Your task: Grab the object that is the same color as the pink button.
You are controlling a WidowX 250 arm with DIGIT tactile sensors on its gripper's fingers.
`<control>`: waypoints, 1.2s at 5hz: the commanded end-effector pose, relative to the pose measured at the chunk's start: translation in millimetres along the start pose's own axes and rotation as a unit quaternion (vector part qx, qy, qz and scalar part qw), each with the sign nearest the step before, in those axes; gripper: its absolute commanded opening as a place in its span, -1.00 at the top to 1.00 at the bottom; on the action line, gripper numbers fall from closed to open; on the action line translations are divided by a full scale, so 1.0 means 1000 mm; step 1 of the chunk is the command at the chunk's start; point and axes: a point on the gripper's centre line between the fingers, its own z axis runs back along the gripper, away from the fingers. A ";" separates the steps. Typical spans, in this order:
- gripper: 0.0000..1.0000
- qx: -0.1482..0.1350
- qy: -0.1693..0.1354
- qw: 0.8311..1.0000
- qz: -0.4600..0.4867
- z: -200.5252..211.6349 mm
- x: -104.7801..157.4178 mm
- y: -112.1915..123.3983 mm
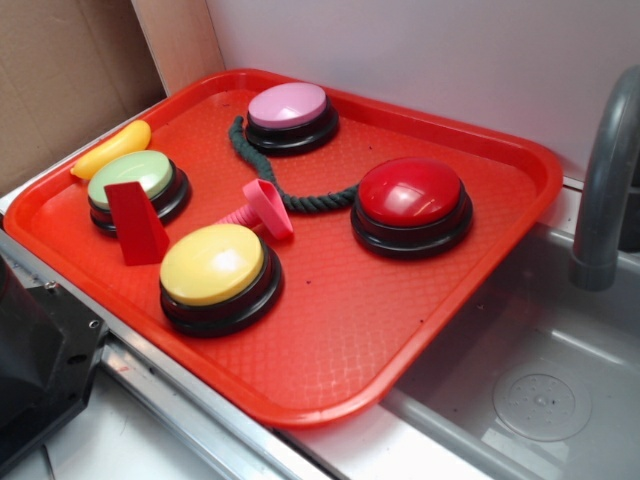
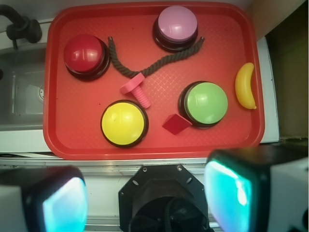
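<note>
End effector (image 2: 147,193) apparently open, off tray (image 2: 63,140); pink screw toy (image 2: 137,90) well apart.

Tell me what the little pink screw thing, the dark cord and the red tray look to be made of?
Pink screw toy: likely molded plastic, smooth, evenly colored, with crisp ribs along the stem. Dark cord: twisted fiber rope, matte, its strands showing; cotton or synthetic, I can't tell. Red tray: probably hard plastic, with a fine pebbled floor and a glossy raised rim.
</note>
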 end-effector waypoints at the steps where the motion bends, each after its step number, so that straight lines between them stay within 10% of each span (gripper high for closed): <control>1: -1.00 0.000 0.000 1.000 0.000 0.000 0.000 0.000; 6: -1.00 -0.064 0.101 0.945 0.304 -0.136 0.070 0.017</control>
